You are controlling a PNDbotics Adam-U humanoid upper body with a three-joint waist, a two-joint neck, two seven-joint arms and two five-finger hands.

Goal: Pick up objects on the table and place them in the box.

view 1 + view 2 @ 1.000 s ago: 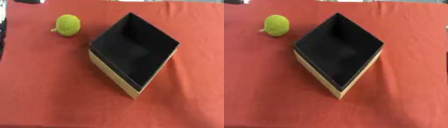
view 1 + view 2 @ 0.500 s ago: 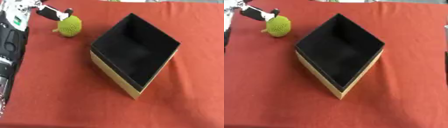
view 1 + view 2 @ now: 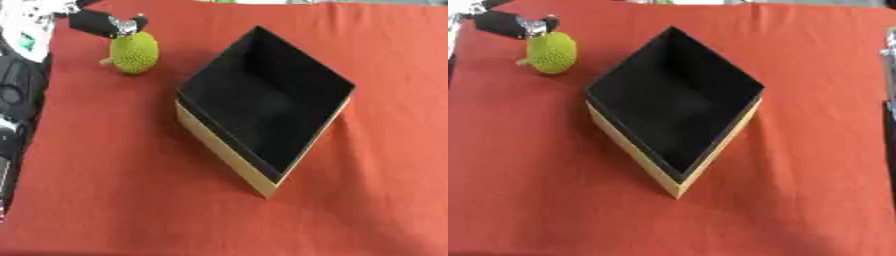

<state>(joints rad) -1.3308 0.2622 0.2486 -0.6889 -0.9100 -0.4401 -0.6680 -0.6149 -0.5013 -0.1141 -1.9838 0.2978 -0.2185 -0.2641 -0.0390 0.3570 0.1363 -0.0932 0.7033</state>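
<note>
A bumpy yellow-green fruit point(image 3: 134, 52) lies on the red cloth at the far left. My left hand point(image 3: 98, 22) reaches in from the upper left corner, a dark finger with a silver tip held above the fruit. Whether the hand's fingers are curled does not show. To the right of the fruit stands the box point(image 3: 267, 102), turned like a diamond, with tan outer walls and a black, empty inside. My right hand is not clearly in view; only a dark sliver point(image 3: 890, 50) shows at the right edge.
The left arm point(image 3: 19, 90), black with silver parts, runs down the left edge of the left eye view. The red cloth point(image 3: 114, 190) covers the whole table, with bare cloth in front of and to the right of the box.
My left arm has come in from the left and its hand is now above the fruit. The fruit and the box have stayed in place.
</note>
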